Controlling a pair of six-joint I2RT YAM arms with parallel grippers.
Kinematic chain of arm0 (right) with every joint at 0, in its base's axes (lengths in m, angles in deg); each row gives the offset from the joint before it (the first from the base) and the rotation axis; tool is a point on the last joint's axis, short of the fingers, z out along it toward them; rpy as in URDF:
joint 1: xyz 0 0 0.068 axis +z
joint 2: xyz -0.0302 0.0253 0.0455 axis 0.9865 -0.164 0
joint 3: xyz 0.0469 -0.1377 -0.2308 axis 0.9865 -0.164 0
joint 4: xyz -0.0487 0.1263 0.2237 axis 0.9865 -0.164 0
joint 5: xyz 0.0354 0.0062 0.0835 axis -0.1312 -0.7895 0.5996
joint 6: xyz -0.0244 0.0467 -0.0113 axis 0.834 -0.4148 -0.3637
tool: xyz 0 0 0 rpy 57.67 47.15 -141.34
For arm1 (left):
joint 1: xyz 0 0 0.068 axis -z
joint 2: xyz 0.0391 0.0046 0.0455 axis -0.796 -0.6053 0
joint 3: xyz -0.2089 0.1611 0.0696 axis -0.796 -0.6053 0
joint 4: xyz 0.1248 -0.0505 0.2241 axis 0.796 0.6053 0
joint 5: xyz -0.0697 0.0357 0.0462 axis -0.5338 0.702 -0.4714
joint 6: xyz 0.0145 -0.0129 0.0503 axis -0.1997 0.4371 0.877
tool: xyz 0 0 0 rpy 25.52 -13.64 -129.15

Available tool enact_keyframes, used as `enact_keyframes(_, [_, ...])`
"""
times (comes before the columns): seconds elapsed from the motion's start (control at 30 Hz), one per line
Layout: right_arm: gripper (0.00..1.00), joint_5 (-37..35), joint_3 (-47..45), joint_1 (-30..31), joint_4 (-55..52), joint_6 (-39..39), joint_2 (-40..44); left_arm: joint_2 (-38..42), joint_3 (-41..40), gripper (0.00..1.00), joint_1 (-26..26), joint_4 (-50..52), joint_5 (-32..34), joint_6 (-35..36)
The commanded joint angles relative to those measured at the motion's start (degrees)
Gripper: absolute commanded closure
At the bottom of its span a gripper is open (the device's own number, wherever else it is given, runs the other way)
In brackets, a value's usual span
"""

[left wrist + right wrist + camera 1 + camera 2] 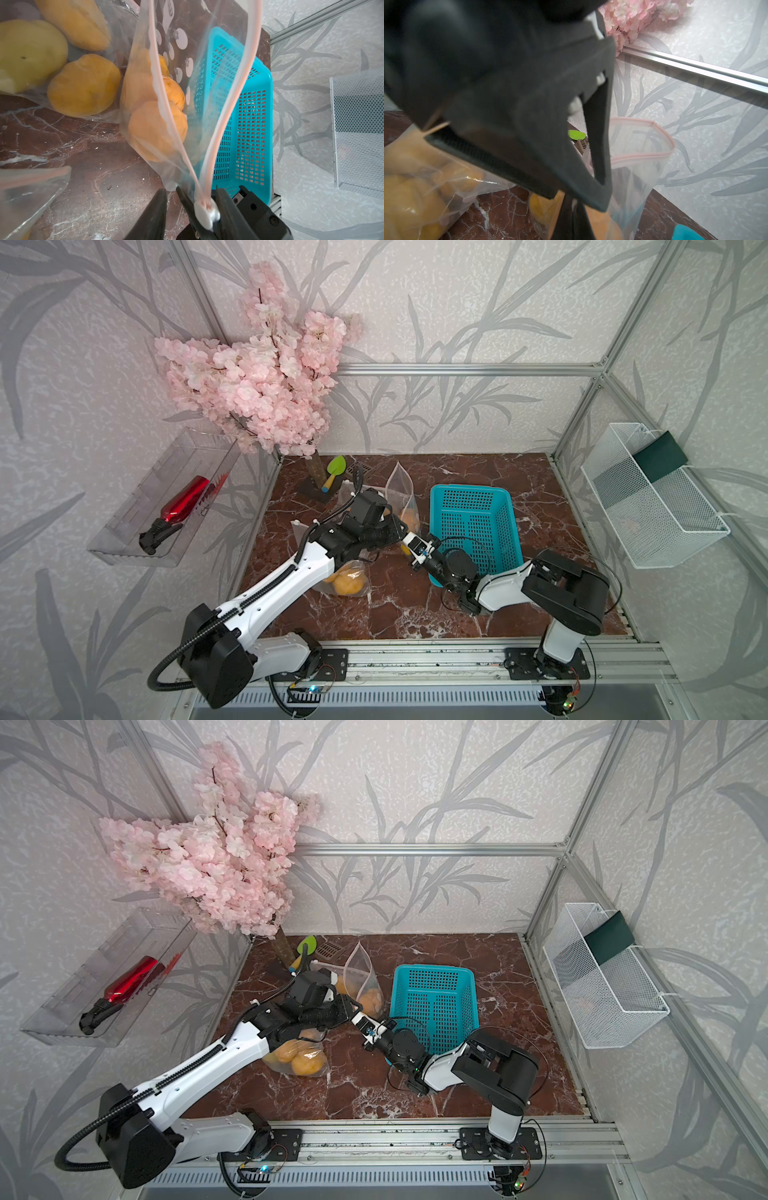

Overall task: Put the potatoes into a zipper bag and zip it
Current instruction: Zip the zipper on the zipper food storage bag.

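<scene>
A clear zipper bag with a pink zip stands with its mouth gaping beside the blue basket. Orange potatoes lie inside it. The two zip strips meet at a white slider. My left gripper is open, its fingers either side of the slider, and one finger touches it. My right gripper is shut on the bag's zip end beside the slider. In the right wrist view the left gripper hides much of the scene.
A second bag of potatoes lies under the left arm, and another bag of potatoes lies near it. A green trowel and a pink blossom tree stand at the back left. A white wire basket hangs on the right wall.
</scene>
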Motion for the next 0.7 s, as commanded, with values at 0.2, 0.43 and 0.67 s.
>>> enact_keyframes(0.2, [1.0,0.72,-0.04,0.14,2.14,-0.59,1.27,0.96,2.79,0.66,0.1,3.45,6.63,1.59])
enact_keyframes(0.43, [1.0,1.12,-0.09,0.18,2.08,-0.44,1.47,0.85,3.59,0.68,0.01,3.32,6.02,2.51])
enact_keyframes(0.67, [1.0,1.5,0.11,0.15,2.14,-0.63,1.08,-0.98,4.59,0.84,0.01,2.53,4.85,2.59])
